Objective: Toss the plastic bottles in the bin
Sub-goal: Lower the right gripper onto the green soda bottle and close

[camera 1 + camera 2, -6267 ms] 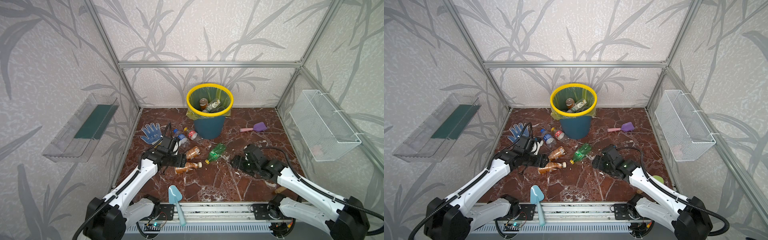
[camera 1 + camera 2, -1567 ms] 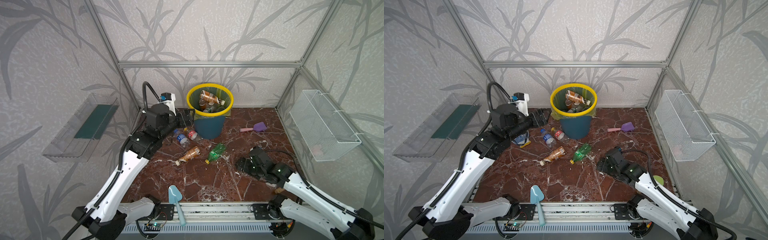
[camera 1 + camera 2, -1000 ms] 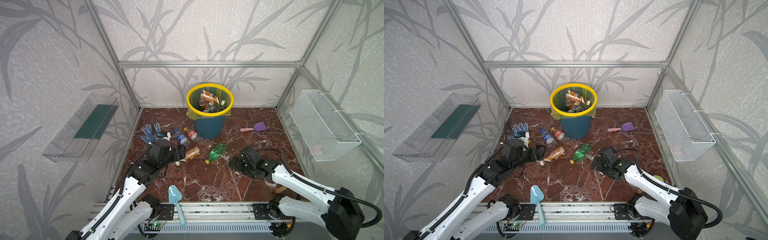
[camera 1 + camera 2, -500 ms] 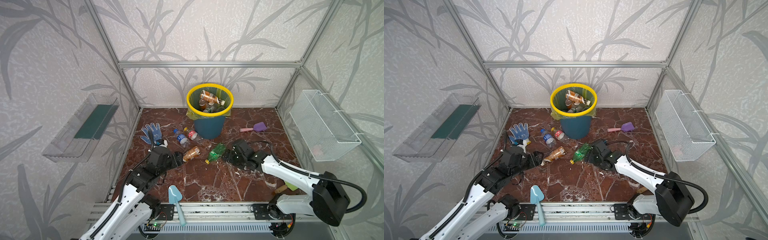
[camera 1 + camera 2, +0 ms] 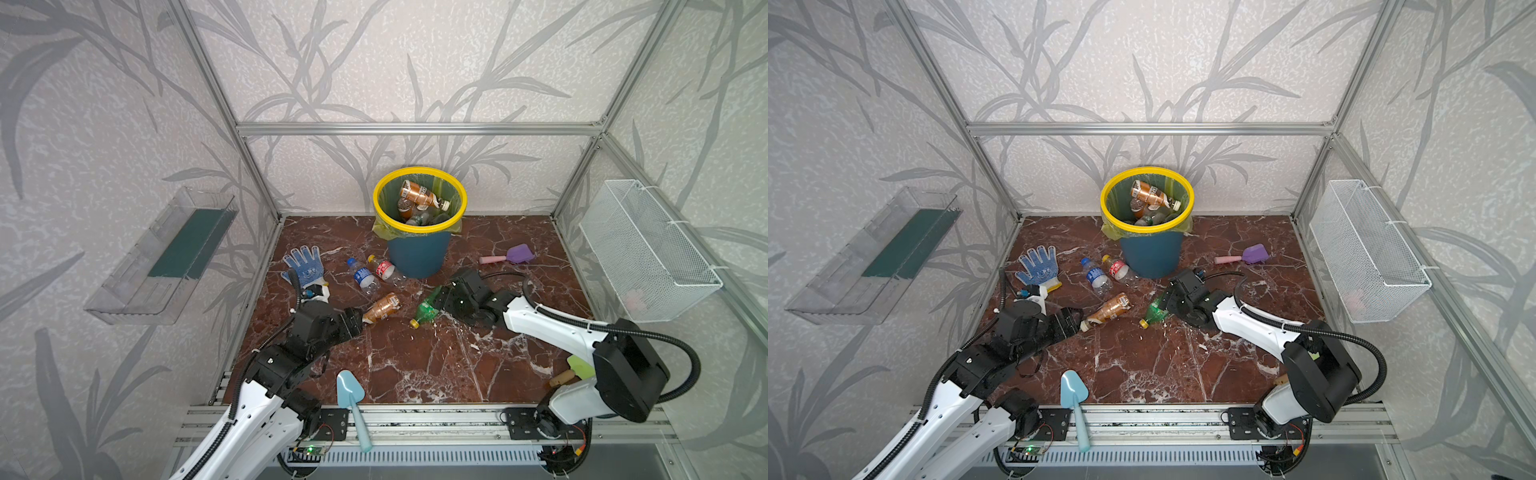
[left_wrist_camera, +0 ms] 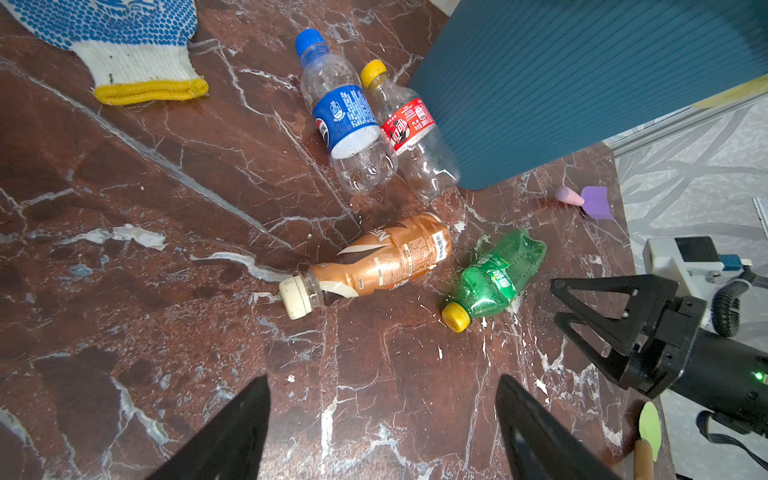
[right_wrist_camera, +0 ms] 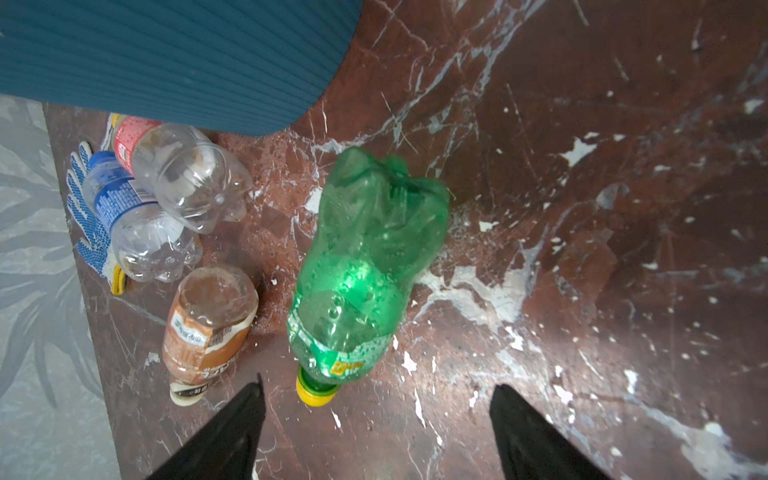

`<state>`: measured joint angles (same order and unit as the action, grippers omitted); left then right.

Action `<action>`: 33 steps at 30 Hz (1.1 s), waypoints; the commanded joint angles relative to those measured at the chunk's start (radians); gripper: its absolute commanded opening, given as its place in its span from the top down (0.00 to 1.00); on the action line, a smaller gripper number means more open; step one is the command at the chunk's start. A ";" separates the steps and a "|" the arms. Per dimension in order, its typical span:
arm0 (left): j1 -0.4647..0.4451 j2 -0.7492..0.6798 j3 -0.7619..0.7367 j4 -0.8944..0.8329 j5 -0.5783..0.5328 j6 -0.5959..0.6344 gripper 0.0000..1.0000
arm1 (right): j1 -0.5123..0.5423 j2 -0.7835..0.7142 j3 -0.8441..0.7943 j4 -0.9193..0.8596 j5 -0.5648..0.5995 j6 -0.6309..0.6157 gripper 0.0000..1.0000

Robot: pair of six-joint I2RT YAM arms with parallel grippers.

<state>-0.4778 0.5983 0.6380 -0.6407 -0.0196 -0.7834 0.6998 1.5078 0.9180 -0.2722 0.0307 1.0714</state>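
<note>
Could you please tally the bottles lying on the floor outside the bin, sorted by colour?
Clear: 2 (the blue-label bottle and the red-label bottle)
Brown: 1 (the brown bottle)
Green: 1 (the green bottle)
Total: 4

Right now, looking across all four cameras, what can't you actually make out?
- Inside the bin, both top views: under the brown bottle on top, the pile is a jumble, and its wall hides the lower bottles; no count.
- In the wire basket: a pinkish thing, blurred by the mesh.
- The green tool: largely behind the right arm in a top view.
</note>
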 commanded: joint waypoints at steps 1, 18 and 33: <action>0.001 -0.019 -0.018 -0.031 -0.023 -0.021 0.16 | 0.006 0.042 0.036 0.026 0.023 0.016 0.14; 0.001 -0.068 -0.009 -0.068 -0.056 -0.024 0.16 | 0.004 0.230 0.123 0.080 0.014 0.032 0.18; 0.000 -0.073 0.006 -0.081 -0.084 -0.020 0.16 | -0.012 0.225 0.086 0.064 0.024 -0.006 0.31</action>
<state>-0.4778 0.5243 0.6254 -0.7059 -0.0742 -0.8036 0.6945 1.7691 1.0267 -0.1818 0.0372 1.0836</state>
